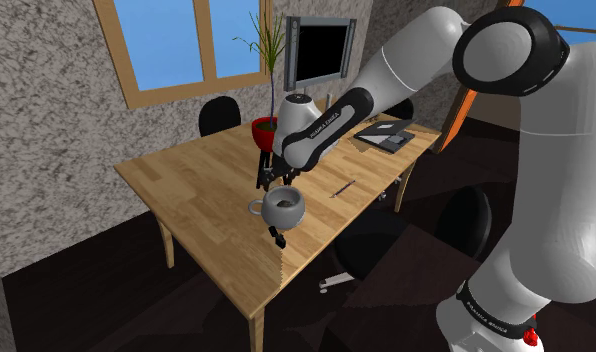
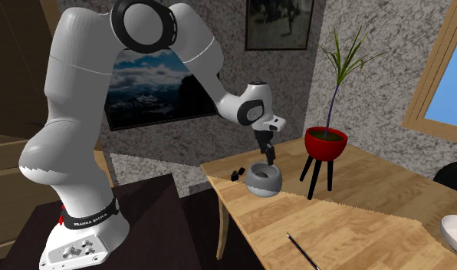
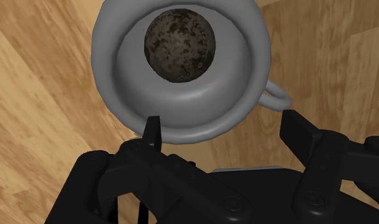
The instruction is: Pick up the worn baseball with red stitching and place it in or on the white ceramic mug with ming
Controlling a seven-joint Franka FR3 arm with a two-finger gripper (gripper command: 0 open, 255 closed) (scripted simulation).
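The dark mottled ball sits down inside the grey mug, which stands by the worktop edge nearest the arm's stand, and the gripper hangs just above with fingers spread wide and empty, so the placing looks done to me.

I count one grey mug and one dark speckled ball. The surface carries also one red plant pot, one thin pen and one small black object.
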